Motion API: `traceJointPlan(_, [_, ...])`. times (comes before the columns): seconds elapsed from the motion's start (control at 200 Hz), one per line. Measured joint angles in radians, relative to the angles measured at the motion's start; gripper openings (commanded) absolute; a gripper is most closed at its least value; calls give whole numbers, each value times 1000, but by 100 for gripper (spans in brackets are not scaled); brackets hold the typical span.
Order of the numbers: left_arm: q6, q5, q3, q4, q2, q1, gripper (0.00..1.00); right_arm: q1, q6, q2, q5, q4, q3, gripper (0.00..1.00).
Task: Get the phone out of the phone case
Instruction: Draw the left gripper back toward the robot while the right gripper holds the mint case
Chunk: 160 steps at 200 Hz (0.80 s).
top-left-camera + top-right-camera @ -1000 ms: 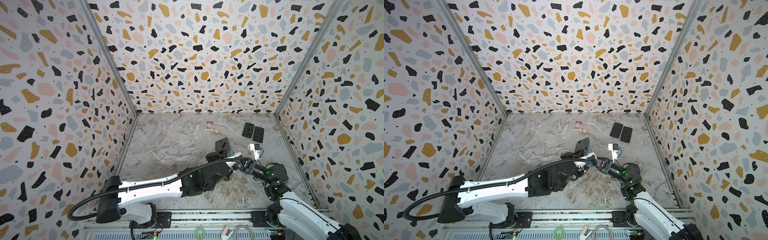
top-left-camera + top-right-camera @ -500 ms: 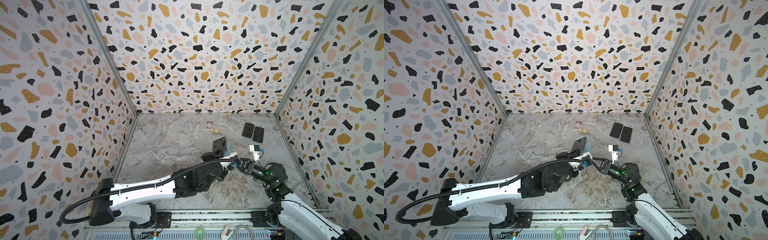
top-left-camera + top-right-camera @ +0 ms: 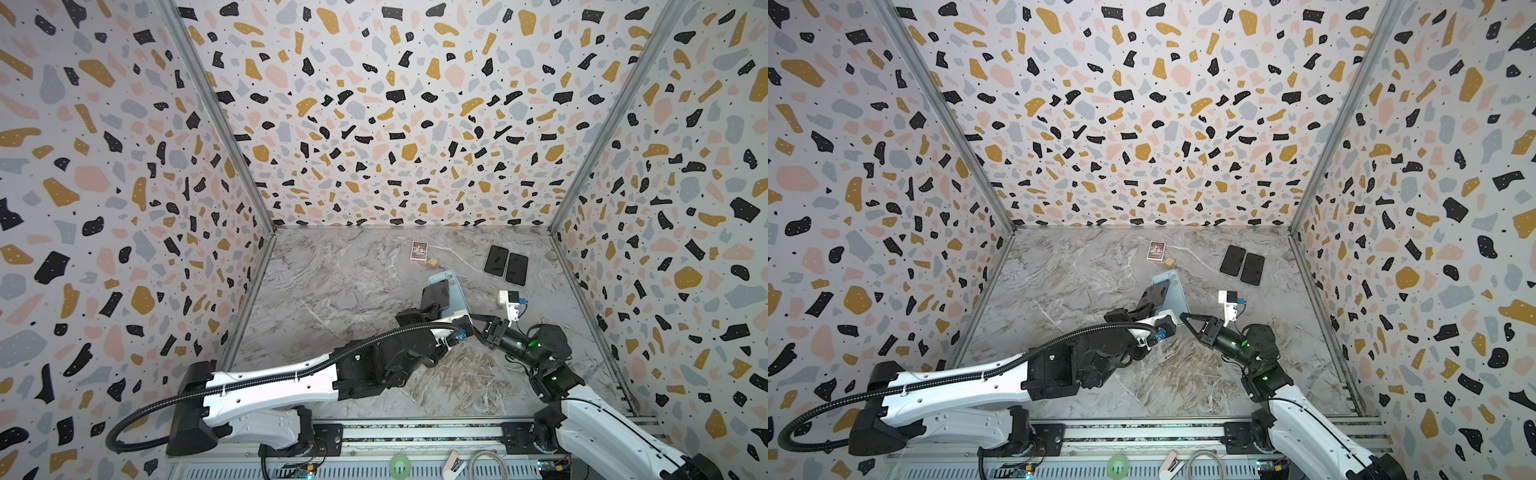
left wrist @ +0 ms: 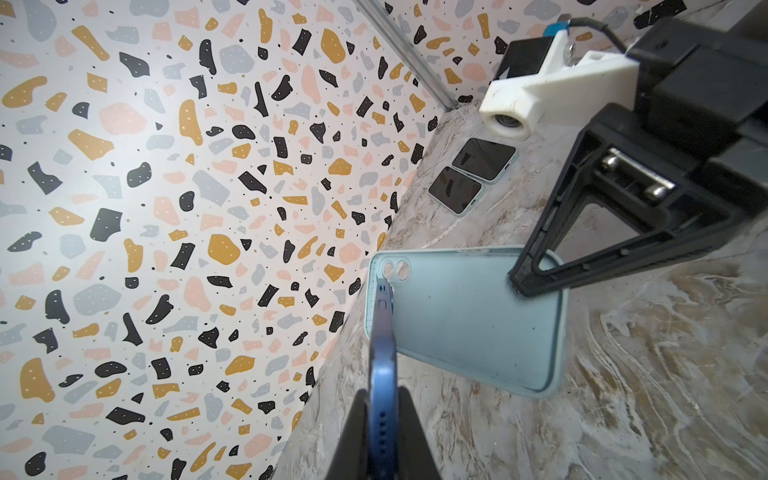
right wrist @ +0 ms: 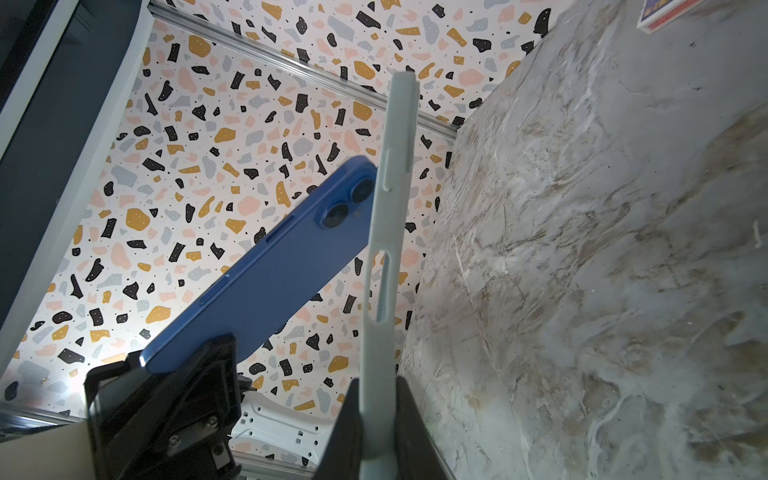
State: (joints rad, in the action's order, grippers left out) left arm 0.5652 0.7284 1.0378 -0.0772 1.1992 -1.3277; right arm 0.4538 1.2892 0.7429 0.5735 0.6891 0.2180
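The left gripper (image 4: pixel 382 395) pinched the flat blue phone (image 5: pixel 266 274) by one end. The right gripper (image 5: pixel 376 392) pinched the soft pale green-blue phone case (image 4: pixel 465 316) by its edge. The phone was out of the case, just beside it, leaning away.

1. Marble-patterned tabletop (image 3: pixel 332 291): grey-white with brown veining, lower centre in both top views.
2. Two dark phones (image 3: pixel 496 260): flat, screens up, side by side, at the tabletop's upper right.
3. Small printed box (image 3: pixel 419 251): flat, upper centre.
4. Tan block (image 3: pixel 433 262): just beside the box.
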Motion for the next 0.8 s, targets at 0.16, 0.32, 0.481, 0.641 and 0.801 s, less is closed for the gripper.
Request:
traceJointPlan(0.16, [-28, 33, -56, -3, -24, -32, 0, 0, 3, 4, -14, -13, 0, 0])
traceJointPlan(0.32, [-66, 80, -168, -3, -60, -64, 0, -3, 5, -4, -44, -81, 0, 0])
traceJointPlan(0.481, [-106, 113, -295, 31, -112, -88, 0, -5, 11, -24, -57, -128, 0, 0])
traceJointPlan(0.641, [-119, 132, -380, 45, -137, -117, 0, -5, 15, -38, -63, -178, 0, 0])
traceJointPlan(0.801, [-135, 135, -423, 64, -126, -164, 0, 0, 20, -58, -69, -217, 0, 0])
